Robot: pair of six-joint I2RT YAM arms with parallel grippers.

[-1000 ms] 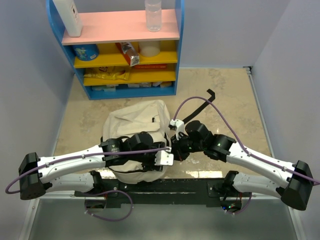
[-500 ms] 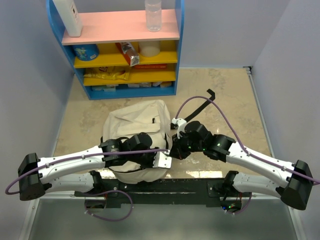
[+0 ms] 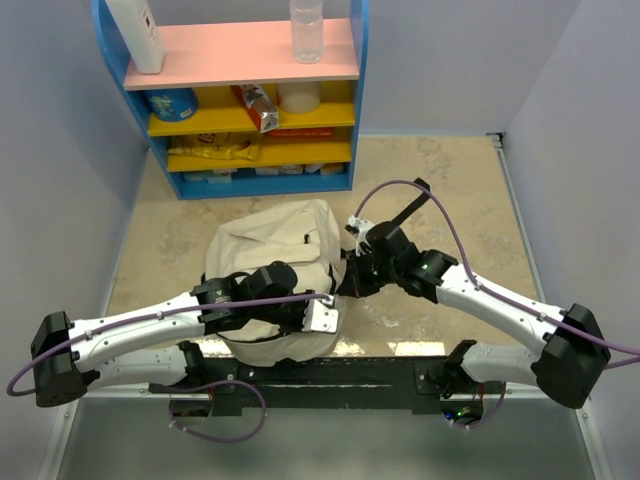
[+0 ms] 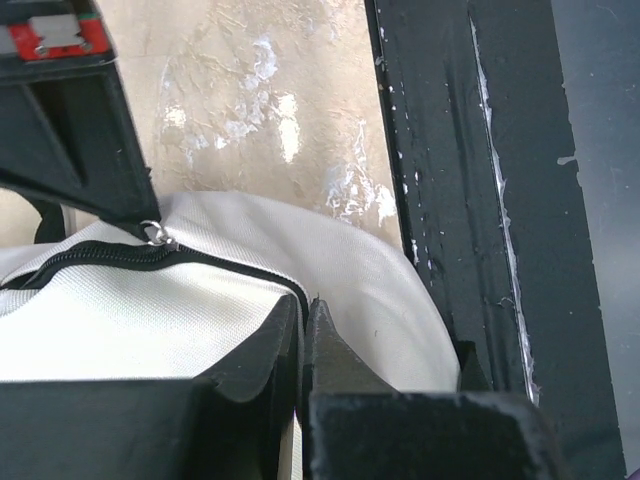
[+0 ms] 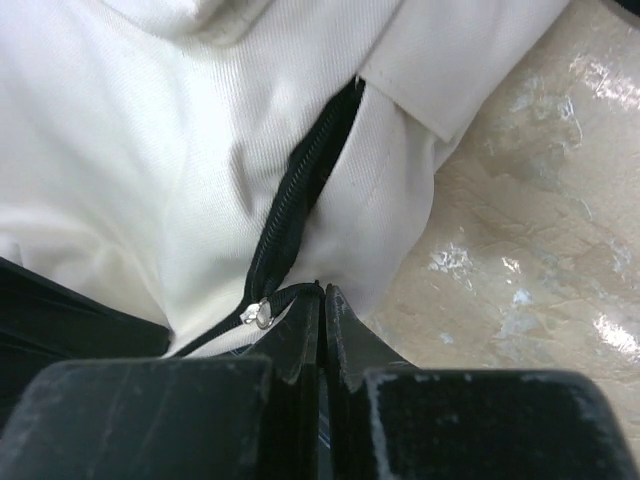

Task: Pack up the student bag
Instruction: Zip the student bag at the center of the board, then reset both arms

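The student bag (image 3: 262, 252), cream with black zippers, lies on the floor between the two arms. My left gripper (image 3: 322, 318) is at its near right corner. Its jaws (image 4: 303, 303) are shut, pinching the bag's fabric (image 4: 130, 320) where the black zipper line (image 4: 200, 260) ends. My right gripper (image 3: 346, 284) is at the bag's right side, shut (image 5: 322, 290) on the black cord of the zipper pull. The metal slider (image 5: 257, 315) hangs just left of the fingertips, and the zipper (image 5: 300, 190) runs up the cream fabric. The bag's inside is hidden.
A blue shelf unit (image 3: 245, 95) with a pink top stands at the back, holding a clear bottle (image 3: 306, 28), a white container (image 3: 135, 30) and snack packs. A black bag strap (image 3: 405, 208) trails right over the beige floor. The black base rail (image 3: 330, 372) runs along the near edge.
My left gripper has shut on the bag's near right corner. The right gripper, still shut on the zipper pull, has moved a little farther back along the bag's right side.
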